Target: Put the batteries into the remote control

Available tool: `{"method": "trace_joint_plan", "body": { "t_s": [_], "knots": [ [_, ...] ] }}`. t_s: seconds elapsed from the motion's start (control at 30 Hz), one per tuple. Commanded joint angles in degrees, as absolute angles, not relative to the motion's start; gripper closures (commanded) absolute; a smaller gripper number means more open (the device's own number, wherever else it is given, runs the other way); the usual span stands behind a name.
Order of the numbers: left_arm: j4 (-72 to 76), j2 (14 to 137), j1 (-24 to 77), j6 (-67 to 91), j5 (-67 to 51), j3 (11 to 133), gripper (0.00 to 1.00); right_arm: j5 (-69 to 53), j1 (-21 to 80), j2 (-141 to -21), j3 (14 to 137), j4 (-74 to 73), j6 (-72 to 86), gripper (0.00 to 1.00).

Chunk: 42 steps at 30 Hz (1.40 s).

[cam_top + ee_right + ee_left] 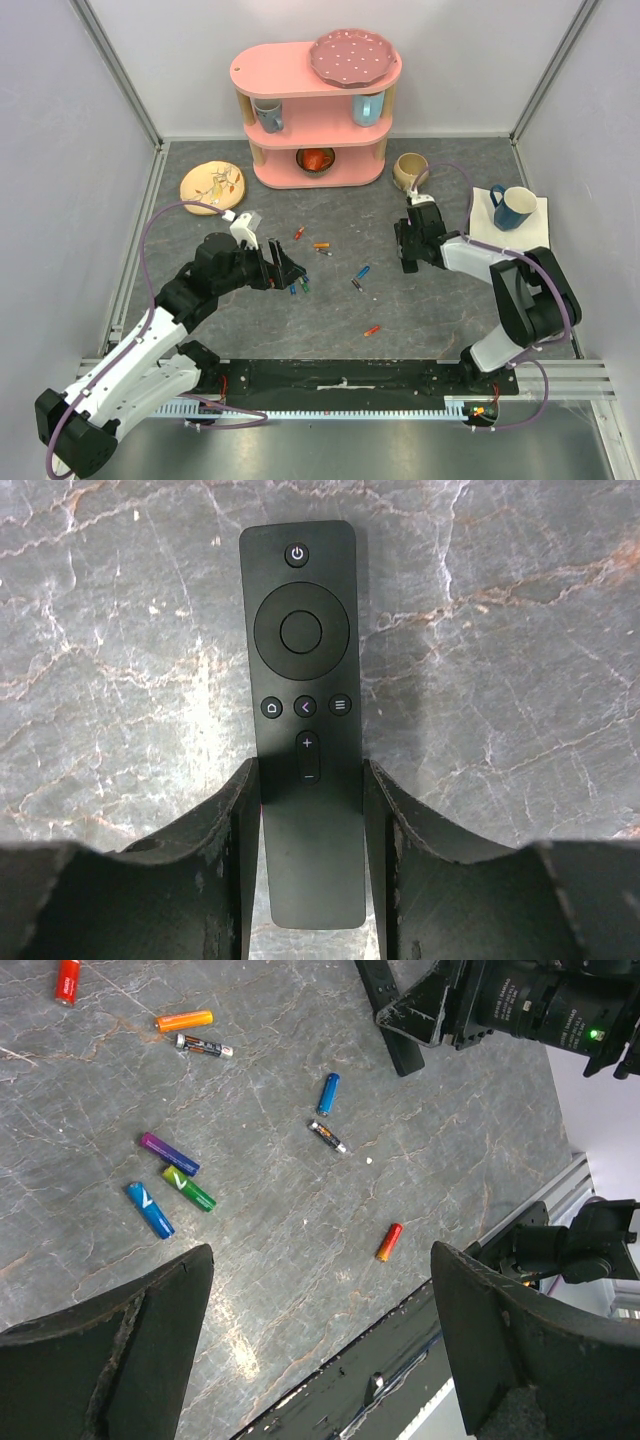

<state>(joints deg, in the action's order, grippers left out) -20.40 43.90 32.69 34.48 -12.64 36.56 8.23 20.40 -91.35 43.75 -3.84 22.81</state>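
The remote control (305, 680) lies button side up on the grey table, a slim black bar. My right gripper (311, 770) straddles its lower half with both fingers against its long sides. From above, the right gripper (408, 258) covers the remote. Several batteries lie scattered mid-table: red (67, 980), orange (184, 1021), blue (328, 1093), purple (168, 1153), green (189, 1188), another blue (150, 1209) and a red-orange one (389, 1242). My left gripper (320, 1360) hangs open above the table, beside the purple, green and blue batteries, with nothing between its fingers.
A pink shelf (315, 110) with a pink plate, mugs and a red bowl stands at the back. A yellow plate (212, 186) lies at the back left, a beige mug (410, 170) at the back right. A blue mug (513, 207) stands on a white napkin (540, 232).
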Motion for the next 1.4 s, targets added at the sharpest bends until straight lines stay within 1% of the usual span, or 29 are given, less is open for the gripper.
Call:
{"method": "trace_joint_plan", "body": {
  "t_s": [0.0,0.1,0.2,0.23,0.3,0.37,0.47,0.5,0.53,0.6,0.63,0.73,0.93,1.13,1.27,1.37],
  "knots": [
    [-18.28,44.47,32.52,35.07,-13.54,36.91,0.06,5.62,21.09,-88.34,41.31,-8.61,24.69,0.76],
    [-18.81,44.65,32.52,34.72,-12.57,37.61,0.06,10.36,24.60,-83.07,42.27,-11.68,25.92,0.76],
    [-19.60,44.82,32.52,34.28,-10.82,38.49,0.06,15.02,30.22,-76.40,43.94,-15.02,28.91,0.78],
    [-19.77,44.74,32.52,34.28,-9.51,38.58,0.06,16.07,33.28,-75.42,44.29,-15.73,31.18,0.78],
    [-20.21,44.56,32.52,34.37,-8.36,38.94,0.06,18.01,36.11,-74.01,45.61,-17.22,33.91,0.80],
    [-20.39,44.04,32.52,34.98,-6.42,38.85,0.06,18.19,40.06,-72.60,46.05,-17.14,38.90,0.86],
    [-22.75,42.89,32.52,36.99,-0.73,38.67,0.06,21.26,46.30,-72.95,46.58,-16.53,46.63,0.90],
    [-23.89,42.54,32.52,38.57,1.73,38.58,0.06,22.14,47.97,-74.08,47.02,-16.61,48.24,0.92],
    [-24.78,42.28,32.52,39.19,5.33,38.58,0.06,24.67,51.73,-74.87,47.54,-16.61,49.73,0.95],
    [-27.33,41.66,32.52,40.60,8.07,38.67,0.06,27.23,55.09,-77.85,49.83,-16.87,53.85,0.99],
    [-27.94,41.40,32.52,41.13,10.44,38.58,0.06,30.64,58.15,-78.92,50.79,-17.22,55.79,0.99],
    [-30.84,39.82,32.52,43.41,14.92,38.50,0.06,34.09,62.47,-83.92,54.40,-19.15,61.77,1.00],
    [-33.05,35.60,32.52,46.32,18.62,37.35,0.06,35.86,65.30,-89.38,56.25,-20.30,73.72,1.00],
    [-33.84,33.05,32.52,47.99,20.13,35.95,0.06,37.70,67.41,-92.98,58.18,-24.25,78.05,1.00],
    [-33.75,33.57,32.52,48.43,19.78,35.51,0.06,37.62,68.03,-96.06,59.77,-27.77,79.71,1.00],
    [-33.40,34.54,32.52,47.99,18.55,35.94,0.08,37.18,68.20,-97.38,59.42,-28.21,79.89,0.95]
  ]
}}
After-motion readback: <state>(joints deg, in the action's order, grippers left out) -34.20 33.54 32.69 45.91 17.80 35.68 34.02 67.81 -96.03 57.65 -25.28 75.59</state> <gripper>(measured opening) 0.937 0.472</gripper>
